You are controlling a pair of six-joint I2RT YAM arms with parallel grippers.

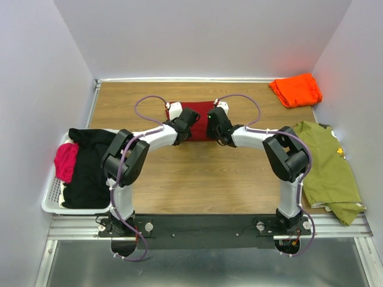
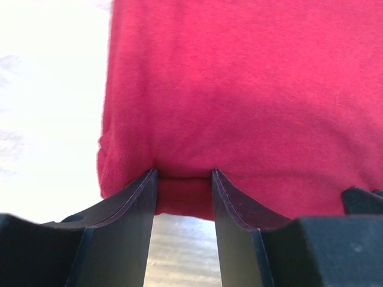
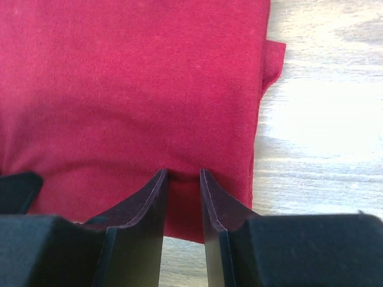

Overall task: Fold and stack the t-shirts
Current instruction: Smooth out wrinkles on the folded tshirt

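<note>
Left pincer (image 2: 182,178) opening at near edge of dark red t-shirt (image 2: 239,89), by its left corner. Right pincer (image 3: 182,174) part open at same edge, by its right corner. Dark red t-shirt folded, flat at far middle of worktop (image 1: 203,179). Orange t-shirt (image 1: 295,89) folded in far right corner. Olive t-shirt (image 1: 328,170) spread along right edge.

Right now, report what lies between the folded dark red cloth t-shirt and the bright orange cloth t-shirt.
Bare wooden tabletop, crossed by a looping purple cable, separates the dark red t-shirt from the orange t-shirt; top view shows it.
</note>
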